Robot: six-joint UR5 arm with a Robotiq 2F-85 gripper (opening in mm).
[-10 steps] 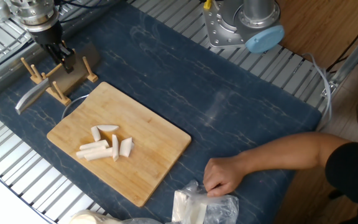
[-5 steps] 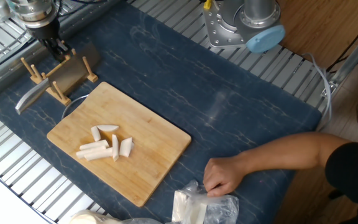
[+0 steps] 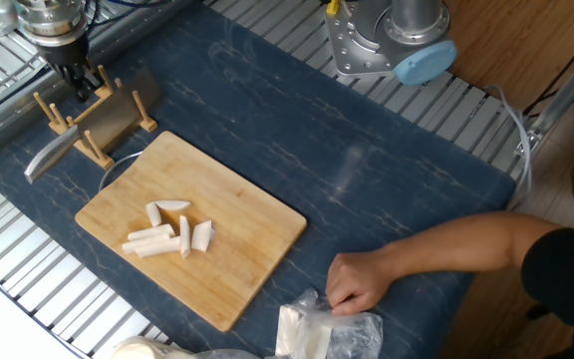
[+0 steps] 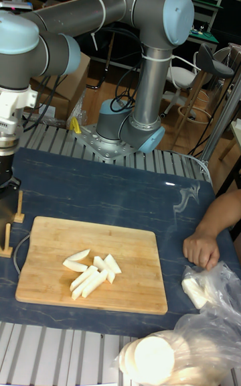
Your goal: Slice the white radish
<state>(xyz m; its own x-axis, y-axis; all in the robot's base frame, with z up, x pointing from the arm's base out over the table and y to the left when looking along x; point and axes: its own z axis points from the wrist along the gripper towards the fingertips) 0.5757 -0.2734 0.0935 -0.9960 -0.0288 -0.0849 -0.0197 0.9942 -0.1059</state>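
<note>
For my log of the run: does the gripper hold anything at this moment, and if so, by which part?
Nothing is held. The gripper hangs open and empty above the knife, which rests in its wooden rack.

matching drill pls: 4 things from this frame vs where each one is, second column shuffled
1. white radish
2. knife
3. hand
4. person's hand

a. above the wooden rack, at the table's far left
b. cut in pieces on the cutting board
c. resting on the blue mat by the plastic bag
d. lying in the wooden rack

Pairs: 1-b, 2-d, 3-a, 4-c
</note>
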